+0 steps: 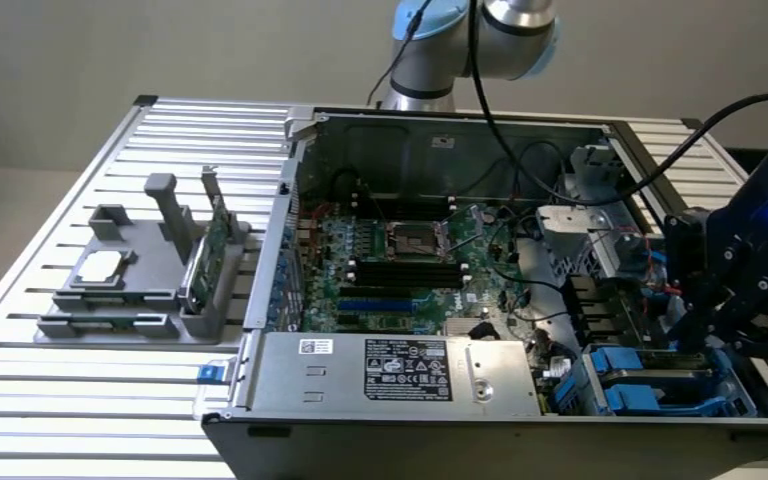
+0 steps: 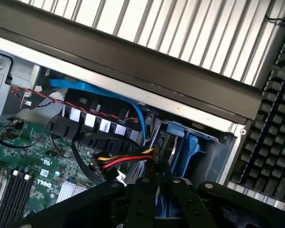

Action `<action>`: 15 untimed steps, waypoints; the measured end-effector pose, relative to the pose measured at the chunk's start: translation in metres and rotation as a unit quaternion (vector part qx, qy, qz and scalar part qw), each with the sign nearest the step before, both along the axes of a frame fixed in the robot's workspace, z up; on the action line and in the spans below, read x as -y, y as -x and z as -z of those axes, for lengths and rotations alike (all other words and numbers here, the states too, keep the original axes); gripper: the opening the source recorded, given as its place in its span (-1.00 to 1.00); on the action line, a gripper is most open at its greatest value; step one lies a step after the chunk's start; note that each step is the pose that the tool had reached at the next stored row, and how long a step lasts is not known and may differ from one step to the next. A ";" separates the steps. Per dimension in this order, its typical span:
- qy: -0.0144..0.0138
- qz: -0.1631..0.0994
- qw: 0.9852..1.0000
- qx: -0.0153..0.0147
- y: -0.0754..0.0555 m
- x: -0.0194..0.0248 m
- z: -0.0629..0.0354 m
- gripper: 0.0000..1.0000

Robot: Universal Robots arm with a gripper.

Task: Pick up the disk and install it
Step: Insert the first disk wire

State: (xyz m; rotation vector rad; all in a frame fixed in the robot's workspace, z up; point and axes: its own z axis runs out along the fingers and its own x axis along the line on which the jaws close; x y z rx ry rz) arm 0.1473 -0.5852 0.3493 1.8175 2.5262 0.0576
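Exterior view showed the whole open computer case (image 1: 491, 250) on the slatted counter (image 1: 91, 380), with the hand (image 1: 704, 325) low over the blue drive bay (image 1: 644, 385). Wrist view showed the hand (image 2: 156, 190) nearly clenched; the disk (image 2: 173, 152) stood edgewise in its blue carrier, mostly hidden.

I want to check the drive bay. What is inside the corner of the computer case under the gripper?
Blue plastic carriers sit in the case corner beneath the gripper. The gripper hides what lies directly under it.
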 end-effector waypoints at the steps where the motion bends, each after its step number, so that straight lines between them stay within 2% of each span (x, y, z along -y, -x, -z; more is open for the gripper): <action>1: 0.000 0.005 1.000 0.000 0.000 -0.0003 0.0009 -0.67; 5: 0.000 0.038 0.999 0.000 0.000 -0.0003 0.0039 -0.67; 8: 0.000 0.066 0.998 0.000 0.000 -0.0003 0.0059 -0.67; 11: 0.000 0.092 0.996 0.000 0.000 -0.0003 0.0061 -0.67; 15: 0.000 0.129 0.992 0.000 0.000 -0.0003 0.0061 -0.67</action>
